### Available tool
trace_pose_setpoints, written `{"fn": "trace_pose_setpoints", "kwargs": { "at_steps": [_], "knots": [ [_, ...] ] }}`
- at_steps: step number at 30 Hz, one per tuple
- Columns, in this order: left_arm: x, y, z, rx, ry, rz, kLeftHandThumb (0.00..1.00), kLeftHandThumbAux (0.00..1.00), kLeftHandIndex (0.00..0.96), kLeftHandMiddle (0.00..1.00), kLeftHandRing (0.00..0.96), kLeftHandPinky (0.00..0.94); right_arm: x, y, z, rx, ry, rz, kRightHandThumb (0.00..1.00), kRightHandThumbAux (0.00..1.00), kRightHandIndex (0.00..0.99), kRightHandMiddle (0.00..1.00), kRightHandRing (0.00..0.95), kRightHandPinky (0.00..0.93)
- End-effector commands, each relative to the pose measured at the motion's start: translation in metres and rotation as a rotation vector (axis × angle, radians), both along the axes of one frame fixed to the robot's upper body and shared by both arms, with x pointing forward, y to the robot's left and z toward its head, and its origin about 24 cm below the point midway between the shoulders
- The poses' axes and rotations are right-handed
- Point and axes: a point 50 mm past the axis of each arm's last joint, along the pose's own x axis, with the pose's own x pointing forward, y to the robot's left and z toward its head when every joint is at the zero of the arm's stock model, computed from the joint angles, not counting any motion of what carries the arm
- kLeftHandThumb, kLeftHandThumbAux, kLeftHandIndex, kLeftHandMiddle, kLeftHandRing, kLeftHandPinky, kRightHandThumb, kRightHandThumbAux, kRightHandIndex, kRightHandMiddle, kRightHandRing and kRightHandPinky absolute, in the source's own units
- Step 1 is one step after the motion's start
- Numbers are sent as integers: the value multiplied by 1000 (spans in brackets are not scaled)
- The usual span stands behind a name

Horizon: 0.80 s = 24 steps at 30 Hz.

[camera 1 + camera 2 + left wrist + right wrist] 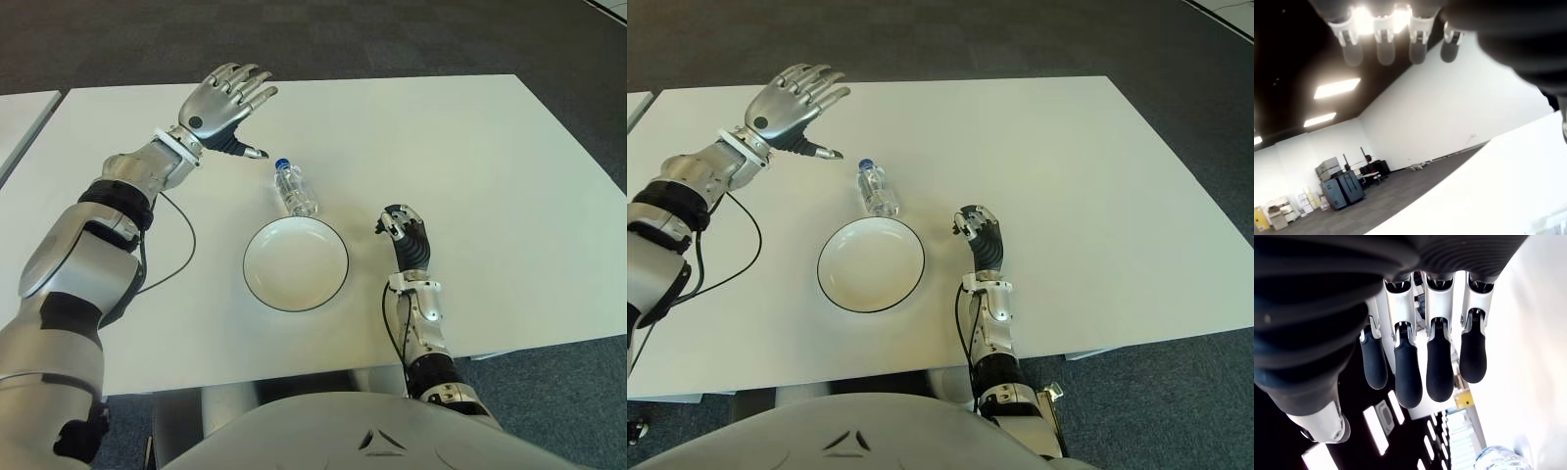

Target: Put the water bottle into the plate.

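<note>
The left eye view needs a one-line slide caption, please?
Open left hand raised beyond a water bottle lying beside the empty plate; right hand idle.

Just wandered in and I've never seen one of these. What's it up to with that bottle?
Nothing is held yet. The water bottle lies on its side on the white table, just beyond the empty plate. The left robot hand hovers open above the table, to the bottle's left. The right robot hand shows to the right of the plate, fingers loose and empty.
</note>
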Motion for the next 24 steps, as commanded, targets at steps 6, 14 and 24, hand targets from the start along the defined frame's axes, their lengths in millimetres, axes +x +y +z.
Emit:
{"fn": "trace_pose_setpoints", "kwargs": {
  "at_steps": [6, 14, 24],
  "knots": [
    [-2, -18, -21, 314, -46, -168, 567, 319, 0, 0, 0, 1, -13, 29, -13, 148, 93, -23, 704, 726, 434, 604, 592, 589],
    [-5, -38, -39, 512, -22, -293, 496, 363, 0, 0, 0, 0, -16, 26, -12, 148, 65, -25, 704, 726, 434, 600, 593, 595],
    [-12, -45, -65, 648, 76, -321, 475, 397, 0, 0, 0, 0, -19, 22, -12, 142, 52, -36, 704, 726, 434, 602, 594, 596]
  ]
}}
